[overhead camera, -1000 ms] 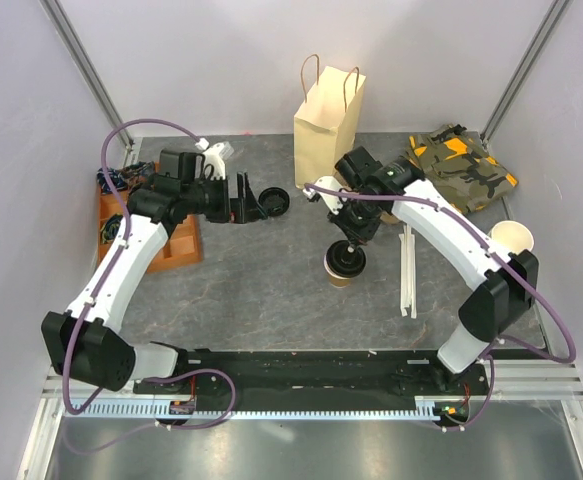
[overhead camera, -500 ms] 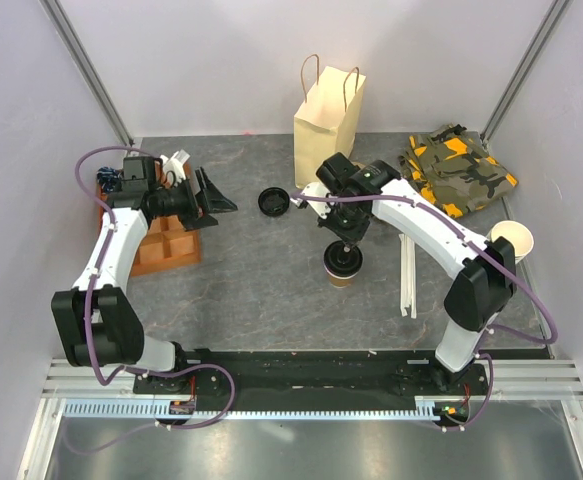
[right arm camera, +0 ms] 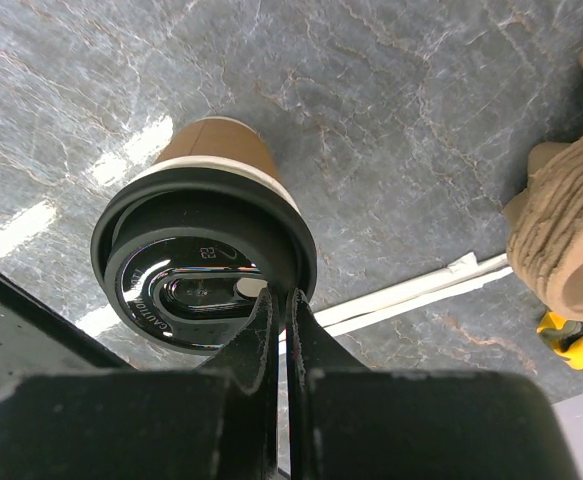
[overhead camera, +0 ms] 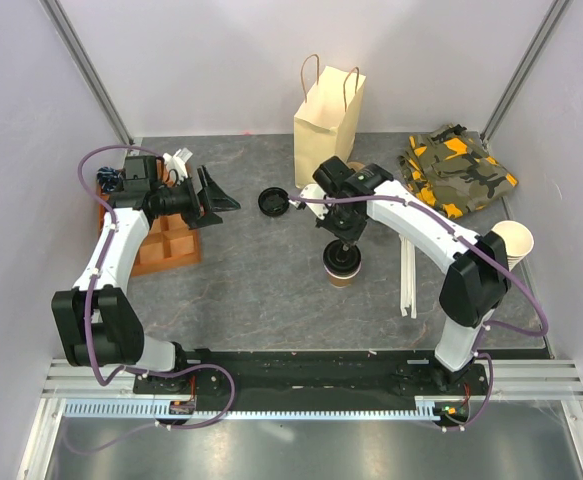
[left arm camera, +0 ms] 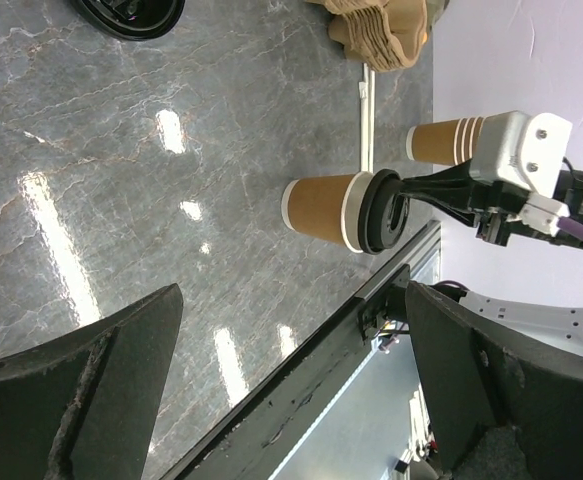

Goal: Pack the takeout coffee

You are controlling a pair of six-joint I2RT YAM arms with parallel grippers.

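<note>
Two arms reach over the grey counter (overhead camera: 251,290). Your right pincer (right arm camera: 279,300) is clenched, fingers pressed together with their tips touching the black lid of the takeout coffee (overhead camera: 342,268), which stands upright near the counter's middle, in front of the tan paper bag (overhead camera: 326,115) and apart from it. Your left pincer (overhead camera: 223,203) hangs released, jaws spread wide, beside the orange tray (overhead camera: 166,250) at the left.

**Three views, one shared cup**

Top camera: high beyond the 6 o'clock edge, looking down, distant. Left wrist: low, rolled sideways, facing 3 o'clock. Right wrist: very near, looking straight down. All three share the takeout coffee (overhead camera: 342,266).
</note>
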